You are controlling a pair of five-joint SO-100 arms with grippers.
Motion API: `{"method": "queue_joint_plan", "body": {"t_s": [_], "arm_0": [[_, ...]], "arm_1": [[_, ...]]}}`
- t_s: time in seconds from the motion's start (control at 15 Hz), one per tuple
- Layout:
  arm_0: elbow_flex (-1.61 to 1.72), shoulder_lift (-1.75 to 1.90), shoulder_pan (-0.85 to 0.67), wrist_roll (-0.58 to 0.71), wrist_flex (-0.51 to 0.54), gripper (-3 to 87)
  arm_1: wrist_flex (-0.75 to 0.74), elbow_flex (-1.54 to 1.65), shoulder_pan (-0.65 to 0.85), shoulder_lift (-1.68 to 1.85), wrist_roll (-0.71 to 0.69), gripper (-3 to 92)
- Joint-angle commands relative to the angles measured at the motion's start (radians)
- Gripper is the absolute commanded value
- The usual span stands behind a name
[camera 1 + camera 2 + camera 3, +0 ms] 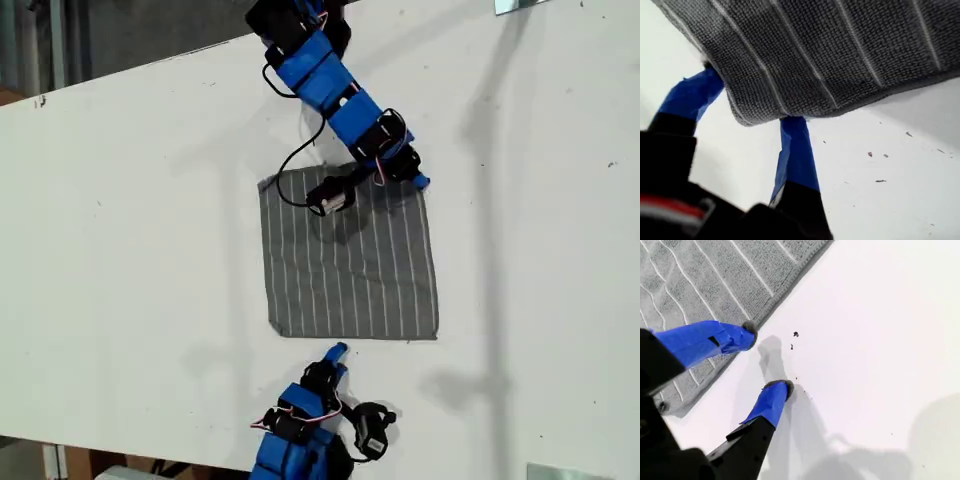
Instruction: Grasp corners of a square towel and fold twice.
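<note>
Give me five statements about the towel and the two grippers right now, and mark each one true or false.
1. The towel lies spread out, not yet folded. True.
2. My first gripper has a towel corner between its fingers. True.
3. My second gripper is shut on the towel. False: its fingers are spread apart, one over the towel's edge and one over the bare table, gripping nothing.
4. The towel is plain red. False: it is grey with thin white stripes.
5. Both arms are at the exterior view's top. False: one reaches in from the top, the other from the bottom.
</note>
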Motion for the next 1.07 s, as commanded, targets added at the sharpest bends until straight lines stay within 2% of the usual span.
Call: {"method": "queue_joint_plan", "body": {"t_s": [0.0, 0.13, 0.4, 0.6, 0.8, 1.0], "arm_0": [[-0.058, -0.067, 0.025, -0.021, -0.018, 18.8], [-0.172, -0.196, 0.067, -0.041, 0.017, 18.7], [-0.612, -0.480, 0.158, -0.043, 0.270, 18.6], [-0.954, -0.735, 0.218, 0.008, 0.324, 18.9], [-1.287, -1.000, 0.282, -0.002, 0.434, 20.3], [-1.342, -1.034, 0.339, -0.044, 0.456, 21.8]], "arm_1": [[-0.015, -0.021, 0.008, 0.015, 0.002, 1.3], [-0.023, -0.023, 0.006, 0.015, 0.002, -0.1], [-0.020, -0.026, -0.002, 0.015, 0.002, -0.1], [-0.020, -0.026, -0.017, 0.012, 0.011, -0.1], [-0.018, -0.025, -0.031, 0.006, 0.021, -0.1], [-0.020, -0.025, -0.035, 0.005, 0.028, -0.1]]}}
